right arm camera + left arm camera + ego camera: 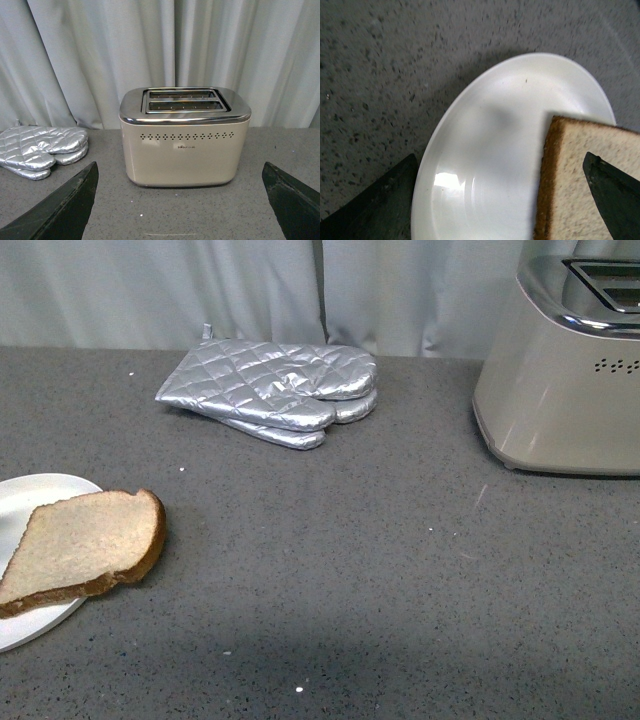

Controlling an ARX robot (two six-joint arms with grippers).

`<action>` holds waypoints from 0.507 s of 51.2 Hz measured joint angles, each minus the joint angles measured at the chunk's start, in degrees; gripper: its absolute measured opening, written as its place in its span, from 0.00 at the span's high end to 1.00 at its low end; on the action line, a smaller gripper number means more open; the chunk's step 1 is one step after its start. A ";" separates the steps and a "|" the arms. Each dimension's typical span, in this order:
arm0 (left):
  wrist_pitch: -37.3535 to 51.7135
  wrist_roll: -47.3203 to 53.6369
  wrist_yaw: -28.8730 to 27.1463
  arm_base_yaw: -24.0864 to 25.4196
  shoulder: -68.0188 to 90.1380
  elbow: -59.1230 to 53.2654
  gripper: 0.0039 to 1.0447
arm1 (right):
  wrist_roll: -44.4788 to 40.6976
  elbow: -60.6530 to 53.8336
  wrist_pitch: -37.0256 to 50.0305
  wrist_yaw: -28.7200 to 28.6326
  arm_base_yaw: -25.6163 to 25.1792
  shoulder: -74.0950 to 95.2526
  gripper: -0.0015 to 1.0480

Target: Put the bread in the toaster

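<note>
1. Grey speckled counter [350,570], pale curtain [200,290] behind. Neither arm showed in the front view.
2. Left gripper [499,162] hung over the plate [485,125], fingers spread wide, holding nothing. One finger stood above the bread [565,180], the other out past the plate's rim.
3. Bread lay flat at the counter's near left, domed end pointing right and overhanging the plate. It sat off-centre under the gripper, crust edge crosswise to the line between the fingers.
4. Right gripper [180,167], likewise splayed and empty, faced the toaster [185,150] from well apart. Both slots looked vacant.
5. Toaster stood at the far right, quilted mitts [270,390] between it and the plate.
6. Judgement: left arm was much the nearer. It would need to shift toward the slice before closing, likely at the overhang.
</note>
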 joint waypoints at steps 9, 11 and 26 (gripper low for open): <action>-1.44 3.85 -1.95 -0.48 0.98 -0.24 0.06 | 0.00 0.00 0.00 -0.02 0.00 0.00 0.09; -1.57 4.42 -2.14 -0.59 1.03 -0.24 0.06 | 0.00 0.00 0.00 0.00 0.00 0.00 0.09; -3.39 6.80 -3.15 -1.62 1.09 -0.83 0.39 | 0.00 0.00 0.00 0.00 0.00 0.00 0.09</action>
